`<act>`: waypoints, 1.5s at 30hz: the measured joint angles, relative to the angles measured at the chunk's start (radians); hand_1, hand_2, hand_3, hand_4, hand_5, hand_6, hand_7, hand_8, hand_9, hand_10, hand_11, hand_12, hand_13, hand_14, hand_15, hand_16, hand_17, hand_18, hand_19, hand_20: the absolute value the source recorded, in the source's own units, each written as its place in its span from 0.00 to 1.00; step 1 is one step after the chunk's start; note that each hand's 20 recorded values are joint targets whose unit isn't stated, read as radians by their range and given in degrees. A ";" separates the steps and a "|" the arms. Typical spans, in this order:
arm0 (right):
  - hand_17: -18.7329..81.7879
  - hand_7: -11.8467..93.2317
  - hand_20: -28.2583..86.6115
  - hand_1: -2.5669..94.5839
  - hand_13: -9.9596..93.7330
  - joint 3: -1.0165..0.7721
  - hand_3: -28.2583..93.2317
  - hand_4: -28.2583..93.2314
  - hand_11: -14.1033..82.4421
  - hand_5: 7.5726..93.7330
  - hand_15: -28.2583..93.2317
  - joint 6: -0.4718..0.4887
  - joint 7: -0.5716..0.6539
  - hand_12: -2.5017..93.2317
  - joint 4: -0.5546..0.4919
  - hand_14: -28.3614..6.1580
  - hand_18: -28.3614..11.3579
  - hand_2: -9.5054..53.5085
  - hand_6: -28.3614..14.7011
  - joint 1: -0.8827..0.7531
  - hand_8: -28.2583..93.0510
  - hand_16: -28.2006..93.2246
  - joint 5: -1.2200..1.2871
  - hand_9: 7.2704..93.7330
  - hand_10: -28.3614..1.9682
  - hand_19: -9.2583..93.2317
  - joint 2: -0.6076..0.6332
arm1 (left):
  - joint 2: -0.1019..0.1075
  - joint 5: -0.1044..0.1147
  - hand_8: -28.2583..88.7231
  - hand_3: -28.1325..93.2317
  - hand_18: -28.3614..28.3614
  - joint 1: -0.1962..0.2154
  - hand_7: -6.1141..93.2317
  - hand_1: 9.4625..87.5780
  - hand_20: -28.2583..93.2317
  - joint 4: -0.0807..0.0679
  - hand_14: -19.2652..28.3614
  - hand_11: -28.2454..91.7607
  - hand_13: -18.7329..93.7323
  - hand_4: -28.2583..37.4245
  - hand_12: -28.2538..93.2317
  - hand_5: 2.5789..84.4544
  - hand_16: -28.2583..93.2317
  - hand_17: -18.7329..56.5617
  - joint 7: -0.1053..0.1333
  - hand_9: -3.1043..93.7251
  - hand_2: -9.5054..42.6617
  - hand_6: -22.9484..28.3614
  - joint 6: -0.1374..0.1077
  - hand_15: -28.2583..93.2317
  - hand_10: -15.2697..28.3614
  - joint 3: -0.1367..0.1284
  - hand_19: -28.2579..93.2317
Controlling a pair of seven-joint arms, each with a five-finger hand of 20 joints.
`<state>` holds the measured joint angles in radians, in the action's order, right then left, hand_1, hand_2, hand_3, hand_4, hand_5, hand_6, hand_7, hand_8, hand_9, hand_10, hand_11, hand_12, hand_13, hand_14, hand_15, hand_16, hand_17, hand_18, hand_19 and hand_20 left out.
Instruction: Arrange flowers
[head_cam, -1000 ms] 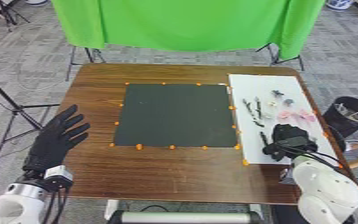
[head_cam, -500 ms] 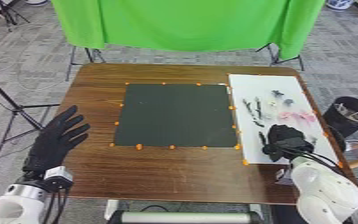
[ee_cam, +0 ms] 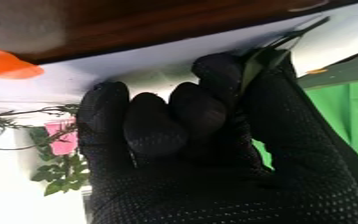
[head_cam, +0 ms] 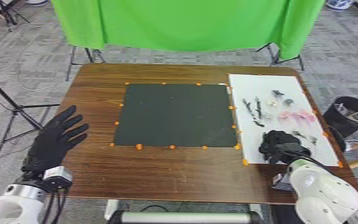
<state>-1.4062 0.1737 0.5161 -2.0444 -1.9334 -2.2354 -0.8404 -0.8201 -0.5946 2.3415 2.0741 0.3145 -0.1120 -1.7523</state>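
Observation:
In the head view my right hand (head_cam: pixel 283 145) is low over the near part of the white sheet (head_cam: pixel 262 84). Seen from the right wrist, this hand (ee_cam: pixel 189 122) has a thin green stem (ee_cam: pixel 254 67) pinched between a finger and the thumb. Pink flowers (head_cam: pixel 307 116), dark stems (head_cam: pixel 258 107) and small grey flowers (head_cam: pixel 278 93) lie farther up the sheet. A pink bloom (ee_cam: pixel 62 137) and green leaves (ee_cam: pixel 60 175) appear beside the hand in the wrist view. My left hand (head_cam: pixel 55 141) is at the table's left edge, fingers straight and spread.
A dark square mat (head_cam: pixel 174 116) lies mid-table, with orange markers (head_cam: pixel 140 146) round its edges. Beyond the table's right edge stands a black bin (head_cam: pixel 350 112). A green cloth (head_cam: pixel 189 25) hangs past the far edge.
My right hand has shifted slightly left and toward the near edge. The dark stem beside it earlier is now covered by the hand. My left hand has kept still.

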 measured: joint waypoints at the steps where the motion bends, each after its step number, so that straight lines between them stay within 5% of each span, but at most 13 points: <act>1: 0.50 0.82 0.66 0.22 0.70 0.000 0.98 0.20 0.95 0.61 1.00 0.000 0.001 0.62 0.000 0.44 0.16 0.48 0.64 0.000 0.50 0.57 0.000 0.72 0.58 1.00 0.000 | 0.000 0.000 0.15 0.79 0.90 0.001 0.27 0.21 0.30 0.000 0.74 0.39 0.35 0.06 0.36 0.29 0.24 0.12 0.000 0.28 0.06 0.50 0.000 0.48 0.62 -0.001 0.58; 19: 0.52 0.81 0.68 0.22 0.71 0.013 0.99 0.21 0.94 0.63 1.00 -0.045 0.038 0.62 -0.060 0.44 0.16 0.42 0.65 0.068 0.50 0.57 0.002 0.74 0.57 1.00 0.007 | 0.003 0.000 0.15 0.79 0.90 0.005 0.27 0.21 0.30 0.001 0.75 0.39 0.35 0.06 0.37 0.29 0.24 0.12 -0.001 0.28 0.06 0.50 0.000 0.48 0.62 -0.007 0.59; 23: 0.52 0.73 0.67 0.29 0.71 0.040 0.93 0.08 0.92 0.64 1.00 -0.048 0.062 0.58 -0.061 0.44 0.16 0.14 0.65 0.114 0.43 0.56 -0.008 0.74 0.55 1.00 0.010 | 0.003 0.000 0.15 0.79 0.90 0.005 0.27 0.21 0.30 0.001 0.75 0.39 0.35 0.06 0.37 0.29 0.23 0.12 -0.001 0.28 0.06 0.50 0.000 0.48 0.62 -0.007 0.59; 25: 0.52 0.73 0.67 0.24 0.71 0.038 0.91 0.05 0.91 0.66 0.99 -0.044 0.080 0.60 -0.067 0.43 0.15 0.08 0.62 0.119 0.19 0.56 -0.022 0.74 0.54 1.00 0.010 | 0.004 -0.001 0.15 0.79 0.90 0.005 0.27 0.21 0.30 0.001 0.75 0.39 0.35 0.06 0.37 0.29 0.23 0.12 -0.002 0.28 0.06 0.50 0.000 0.48 0.62 -0.007 0.59; 27: 0.52 0.70 0.66 0.20 0.71 0.029 0.89 0.04 0.90 0.67 0.98 -0.038 0.105 0.60 -0.077 0.43 0.15 0.04 0.61 0.114 0.11 0.56 -0.046 0.74 0.53 1.00 0.010 | 0.004 -0.001 0.15 0.80 0.90 0.005 0.27 0.21 0.30 0.001 0.75 0.39 0.35 0.06 0.37 0.29 0.23 0.12 -0.002 0.28 0.06 0.50 0.000 0.48 0.62 -0.007 0.59; 36: 0.53 0.63 0.64 0.15 0.72 -0.022 0.84 0.00 0.88 0.71 0.97 0.206 0.178 0.58 -0.113 0.41 0.13 0.00 0.62 0.092 0.12 0.55 -0.051 0.76 0.51 1.00 0.004 | 0.007 0.000 0.15 0.79 0.90 0.017 0.27 0.21 0.30 0.001 0.74 0.39 0.35 0.06 0.37 0.29 0.24 0.12 0.001 0.28 0.06 0.50 -0.001 0.48 0.62 -0.012 0.59; 45: 0.55 0.61 0.64 0.22 0.74 0.020 0.86 0.00 0.87 0.75 0.96 0.273 0.215 0.59 -0.105 0.43 0.11 0.00 0.65 0.105 0.13 0.55 -0.030 0.77 0.54 1.00 -0.016 | 0.007 0.000 0.15 0.79 0.90 0.017 0.27 0.21 0.30 0.001 0.75 0.39 0.35 0.07 0.37 0.29 0.24 0.12 0.001 0.28 0.07 0.50 -0.001 0.48 0.62 -0.010 0.59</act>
<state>-1.3860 0.4472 0.7315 -2.1493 -1.8281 -2.2650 -0.8567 -0.8135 -0.5944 2.3581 2.0753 0.3152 -0.1126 -1.7620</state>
